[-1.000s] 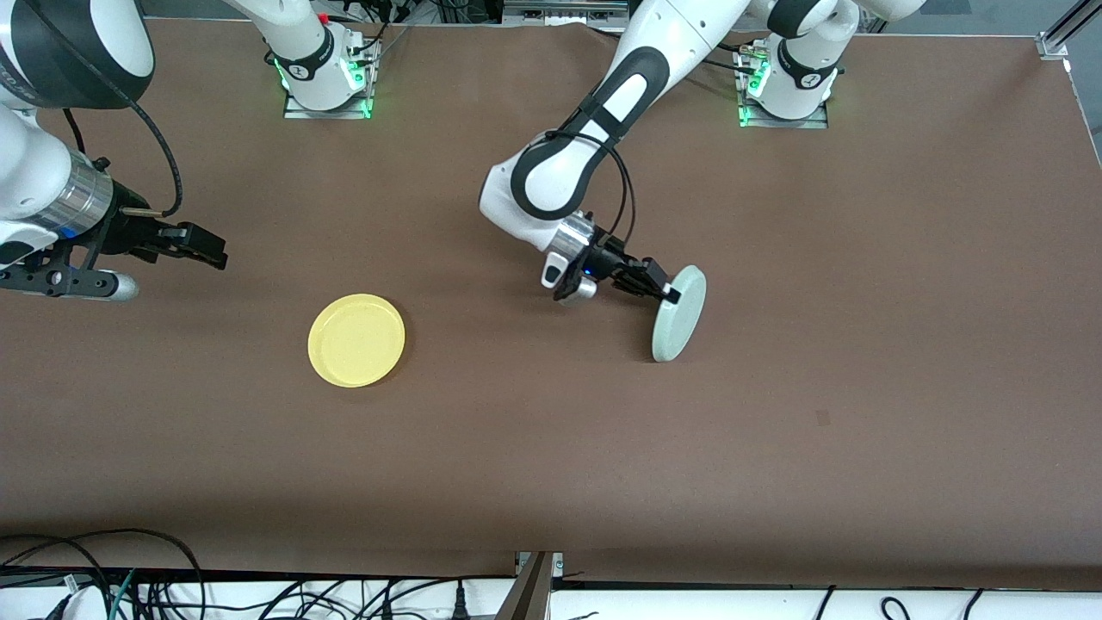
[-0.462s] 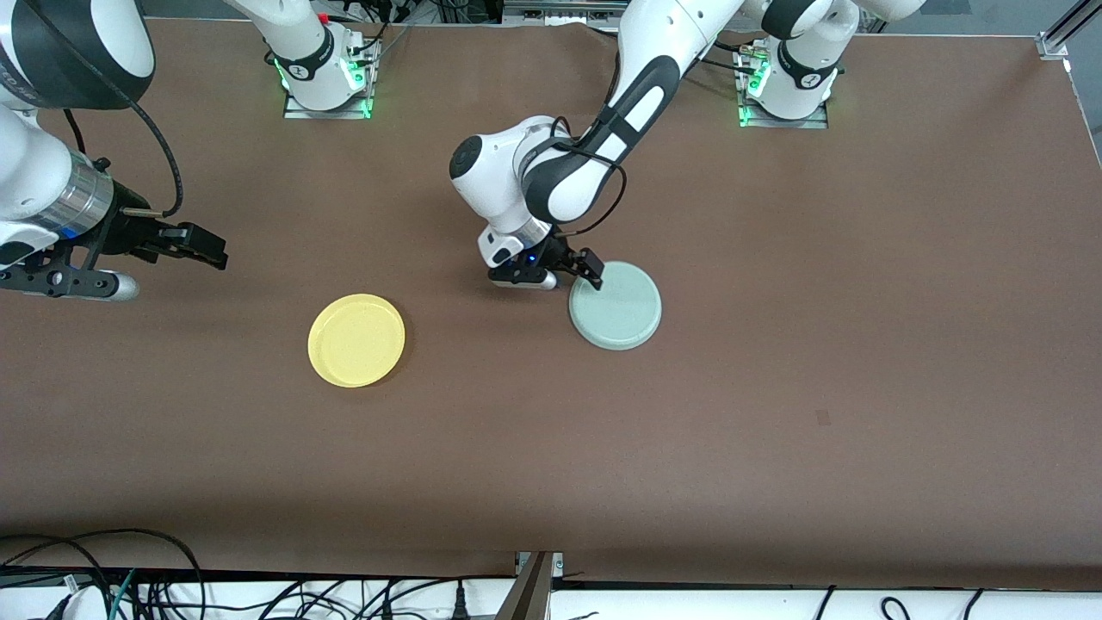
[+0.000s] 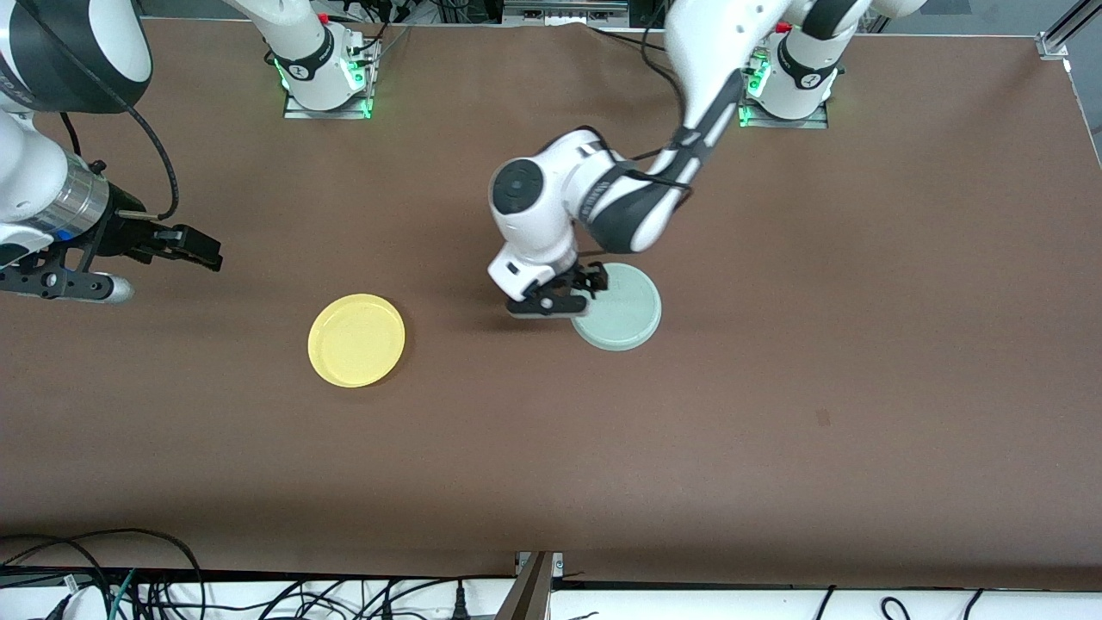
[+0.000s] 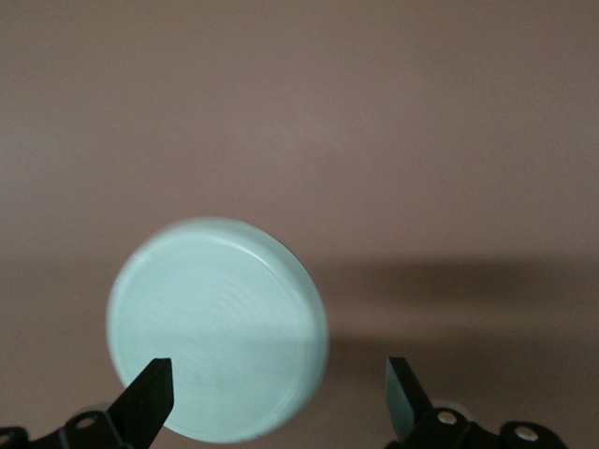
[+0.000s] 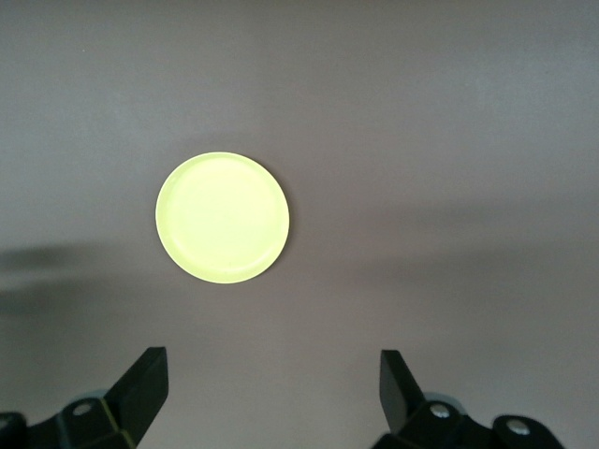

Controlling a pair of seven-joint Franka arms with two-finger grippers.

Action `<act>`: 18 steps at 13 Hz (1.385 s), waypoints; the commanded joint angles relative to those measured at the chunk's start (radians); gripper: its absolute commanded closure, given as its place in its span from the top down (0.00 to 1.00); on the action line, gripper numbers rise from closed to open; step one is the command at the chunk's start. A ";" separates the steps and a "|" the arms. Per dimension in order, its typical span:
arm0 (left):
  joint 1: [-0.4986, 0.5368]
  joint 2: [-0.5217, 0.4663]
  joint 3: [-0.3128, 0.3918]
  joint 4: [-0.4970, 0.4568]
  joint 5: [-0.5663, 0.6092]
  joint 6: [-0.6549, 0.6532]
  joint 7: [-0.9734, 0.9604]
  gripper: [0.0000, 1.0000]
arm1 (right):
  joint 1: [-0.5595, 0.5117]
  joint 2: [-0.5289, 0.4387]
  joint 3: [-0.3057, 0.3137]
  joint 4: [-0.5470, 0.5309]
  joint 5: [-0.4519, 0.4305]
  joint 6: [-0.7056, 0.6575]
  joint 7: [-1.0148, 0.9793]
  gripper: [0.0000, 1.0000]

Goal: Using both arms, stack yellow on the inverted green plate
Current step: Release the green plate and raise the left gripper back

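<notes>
The pale green plate (image 3: 622, 310) lies flat and upside down on the brown table, mid-table. It also shows in the left wrist view (image 4: 217, 329), bottom up. My left gripper (image 3: 575, 291) hangs open well above the plate's edge toward the right arm's end, holding nothing; in the left wrist view (image 4: 281, 398) one finger (image 4: 150, 395) is over the plate, the other over bare table. The yellow plate (image 3: 356, 340) lies right side up, toward the right arm's end. My right gripper (image 3: 196, 250) is open and empty, held in the air apart from it; its wrist view (image 5: 271, 388) shows the yellow plate (image 5: 223, 217).
The brown table (image 3: 861, 344) is bare apart from the two plates. The arm bases (image 3: 325, 82) stand along the edge farthest from the front camera. Cables (image 3: 129, 585) lie off the edge nearest to the front camera.
The green plate went from standing on its edge in my left gripper to lying flat upside down. The left gripper let go of it and turned to point down. The right arm barely moved.
</notes>
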 commanded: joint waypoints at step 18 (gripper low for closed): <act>0.682 -0.777 0.021 -0.539 -0.143 0.007 0.870 1.00 | -0.006 0.436 0.005 -0.194 0.103 0.522 -0.046 1.00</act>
